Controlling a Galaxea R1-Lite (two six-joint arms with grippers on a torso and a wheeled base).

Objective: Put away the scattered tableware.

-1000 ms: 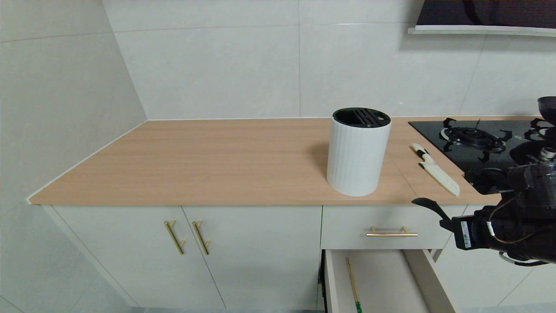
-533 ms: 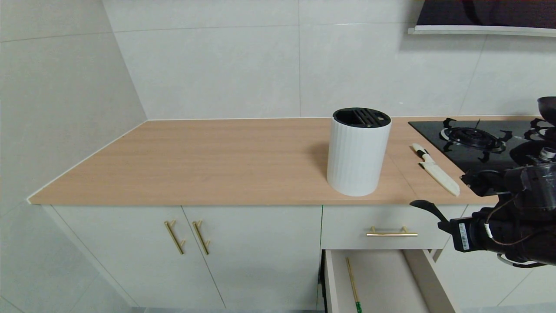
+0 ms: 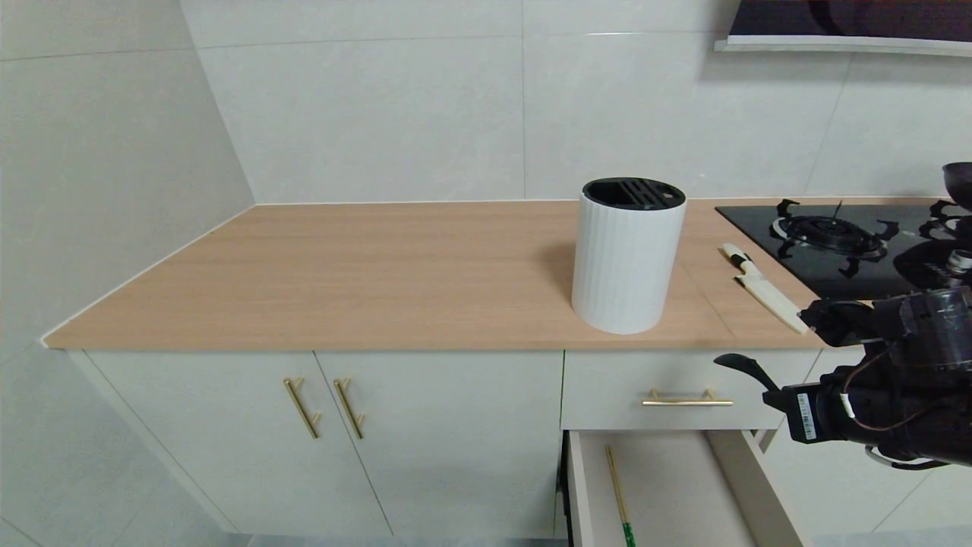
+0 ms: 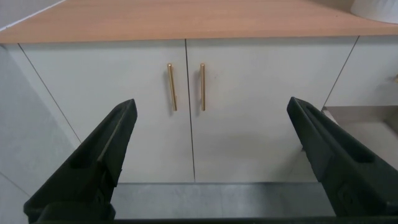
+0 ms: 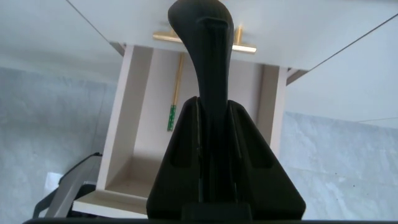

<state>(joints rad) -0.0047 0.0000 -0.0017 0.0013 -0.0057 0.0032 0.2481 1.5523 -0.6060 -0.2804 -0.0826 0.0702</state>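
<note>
— Where is the tableware?

— A black utensil (image 3: 743,365) is clamped in the right gripper (image 3: 786,396), whose jaws are pressed together on it. It sits in front of the counter's near edge at the right, above the open drawer (image 3: 575,486). A cream knife (image 3: 763,290) lies on the counter (image 3: 380,273) between the white knife holder (image 3: 629,262) and the stove (image 3: 831,243). It is farther back than that gripper, and its tip is close to the near edge. Chopsticks (image 3: 616,494) lie along the drawer's left side.

— How much room is there to move?

— A broad stretch of wood runs from the holder left to the wall corner. The knife and the holder are apart. The knife's handle end is near the stove's rim. Part of the right arm sits just beside the knife's tip.

— And the other arm?

— The left gripper (image 4: 210,109), with its fingers spread wide, faces the two cabinet doors (image 4: 186,112) under the counter's left part. It is well apart from the knife.
</note>
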